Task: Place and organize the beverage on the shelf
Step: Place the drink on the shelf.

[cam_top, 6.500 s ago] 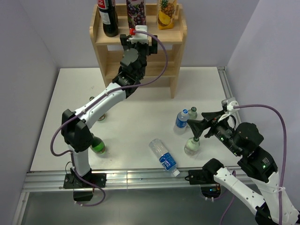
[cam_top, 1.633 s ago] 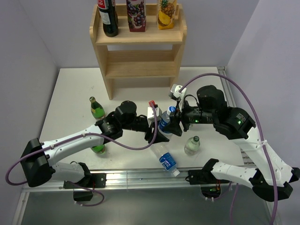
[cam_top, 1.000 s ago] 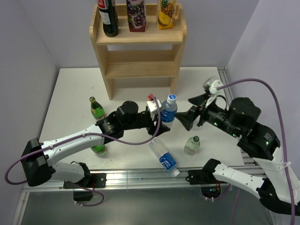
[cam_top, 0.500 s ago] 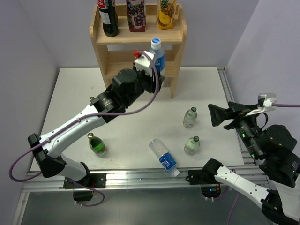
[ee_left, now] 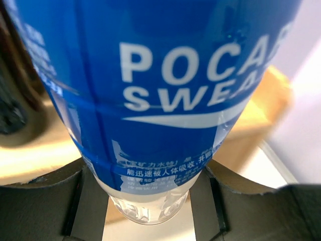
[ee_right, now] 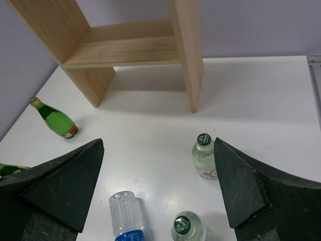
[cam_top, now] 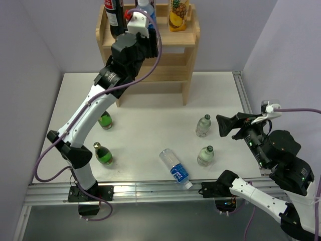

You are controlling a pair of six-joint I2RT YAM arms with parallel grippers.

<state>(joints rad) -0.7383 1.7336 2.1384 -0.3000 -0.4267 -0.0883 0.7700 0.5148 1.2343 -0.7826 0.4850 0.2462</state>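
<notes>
My left gripper [cam_top: 149,35] is shut on a blue-labelled Pocari Sweat bottle [cam_top: 145,7], held upright at the top tier of the wooden shelf [cam_top: 186,44]. The left wrist view shows the bottle [ee_left: 160,75] filling the frame, with the gripper [ee_left: 150,201] clamped near its clear base. My right gripper [cam_top: 225,125] hangs open over the table's right side with nothing in it. Below the right gripper [ee_right: 155,186] stand two clear green-capped bottles [ee_right: 204,156] [ee_right: 186,228].
A cola bottle [cam_top: 114,17] and a pineapple carton [cam_top: 178,12] stand on the shelf top. A water bottle [cam_top: 174,168] lies on its side near the front edge. Two green bottles [cam_top: 105,120] [cam_top: 103,154] are at the left. Walls close in on both sides.
The left arm has lifted the blue bottle from in front of the middle tier up and left to the top tier. The right gripper has shifted slightly and stays open.
</notes>
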